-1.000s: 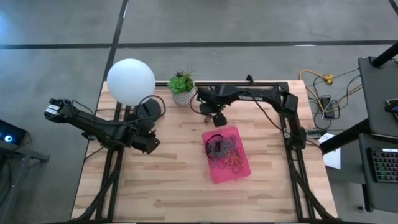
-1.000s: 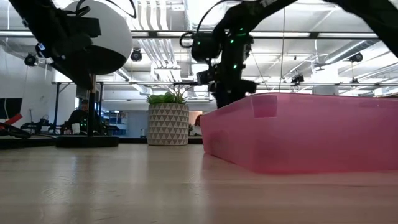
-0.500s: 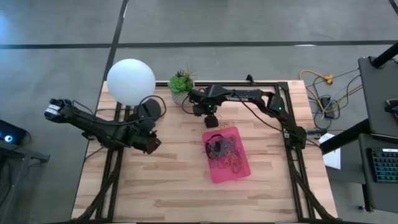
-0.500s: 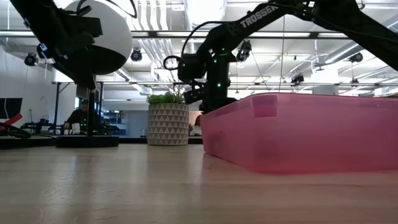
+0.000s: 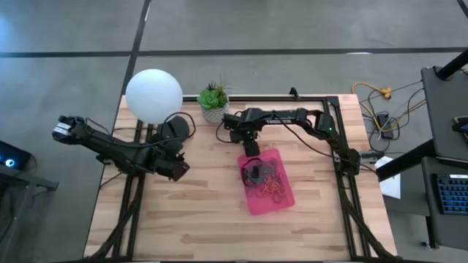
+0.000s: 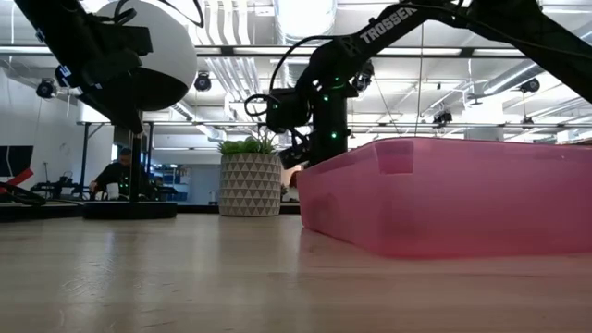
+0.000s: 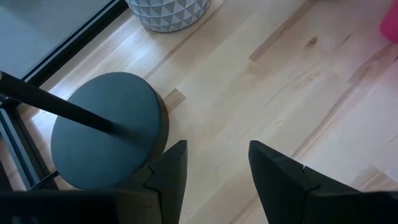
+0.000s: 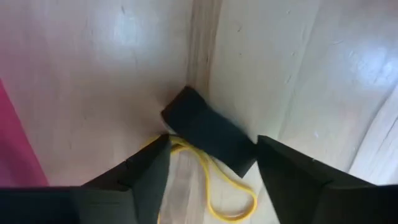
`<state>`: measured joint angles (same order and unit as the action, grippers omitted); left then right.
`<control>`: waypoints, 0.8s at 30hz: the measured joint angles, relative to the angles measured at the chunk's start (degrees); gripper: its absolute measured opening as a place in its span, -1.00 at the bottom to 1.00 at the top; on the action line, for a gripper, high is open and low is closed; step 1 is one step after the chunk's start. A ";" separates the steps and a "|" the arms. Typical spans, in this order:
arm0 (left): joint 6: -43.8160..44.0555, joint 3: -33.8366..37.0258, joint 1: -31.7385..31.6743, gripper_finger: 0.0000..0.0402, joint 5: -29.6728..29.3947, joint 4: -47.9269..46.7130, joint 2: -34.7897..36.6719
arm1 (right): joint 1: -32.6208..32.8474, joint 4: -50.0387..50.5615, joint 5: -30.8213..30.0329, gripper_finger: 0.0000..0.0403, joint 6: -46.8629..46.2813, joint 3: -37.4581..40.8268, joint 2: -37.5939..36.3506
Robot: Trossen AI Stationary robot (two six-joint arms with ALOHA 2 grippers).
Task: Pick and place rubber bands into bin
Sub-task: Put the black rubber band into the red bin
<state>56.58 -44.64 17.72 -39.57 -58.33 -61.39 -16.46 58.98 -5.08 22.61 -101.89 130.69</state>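
I've got the right gripper (image 8: 208,171) down on the table at the bin's (image 5: 285,201) 11 o'clock corner, fingers spread wide around a yellow rubber band (image 8: 214,180). Risk: they pinch wood and the floppy loop slips out. Left gripper (image 7: 214,171) idles, parted, empty.

Bright even overhead light; right wrist view blurred, table (image 8: 298,62) glare
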 joint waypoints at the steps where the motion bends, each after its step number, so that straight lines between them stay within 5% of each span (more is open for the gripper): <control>1: 0.01 0.00 0.00 -0.22 0.00 0.05 0.00 | 0.01 -0.33 -0.33 0.02 -0.35 0.02 -0.01; 10: 0.00 0.02 0.00 -0.22 0.00 0.91 0.00 | -0.19 -0.75 -0.96 -0.86 -5.18 -0.54 -0.02; 21: 0.00 0.02 0.00 -0.22 0.00 1.20 -0.71 | 0.57 10.21 0.82 -0.96 -17.96 -10.81 -8.88; 24: -0.08 0.04 0.00 -0.22 0.00 1.57 -1.30 | 1.41 16.54 6.36 -0.96 -24.03 -13.06 -13.29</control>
<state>56.50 -44.61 17.72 -39.57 -56.76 -62.69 -15.04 75.52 1.28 -1.42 -114.95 117.40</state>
